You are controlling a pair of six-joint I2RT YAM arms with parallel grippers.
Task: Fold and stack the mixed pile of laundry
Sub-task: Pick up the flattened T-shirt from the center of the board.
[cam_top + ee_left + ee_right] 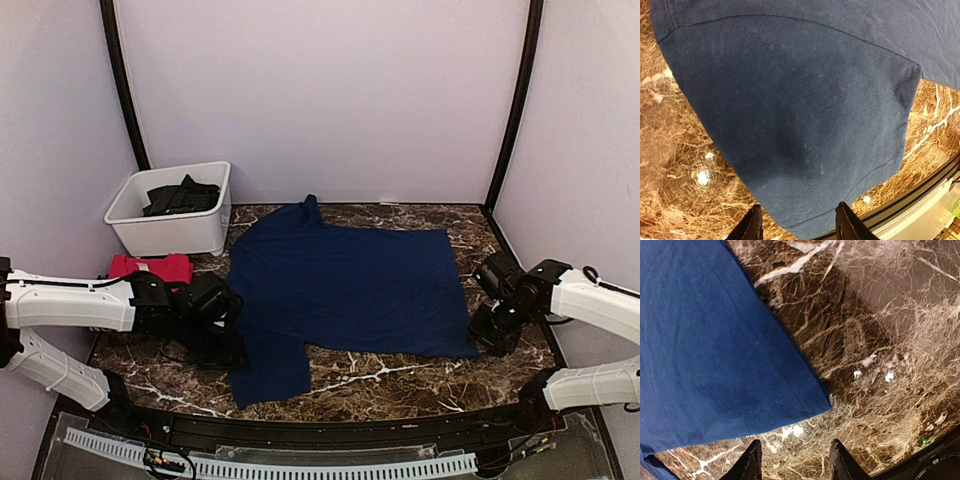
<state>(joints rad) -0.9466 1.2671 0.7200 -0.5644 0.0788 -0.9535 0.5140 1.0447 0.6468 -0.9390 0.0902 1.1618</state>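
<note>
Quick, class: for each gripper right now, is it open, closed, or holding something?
Left gripper: open, empty, at a sleeve of the navy blue T-shirt.
Right gripper: open, empty, over the table beside that shirt's corner.

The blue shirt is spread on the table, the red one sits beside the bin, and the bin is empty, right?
Not empty: the top view shows a dark garment lying in the white bin. The blue shirt is spread on the table, the red one beside the bin.
</note>
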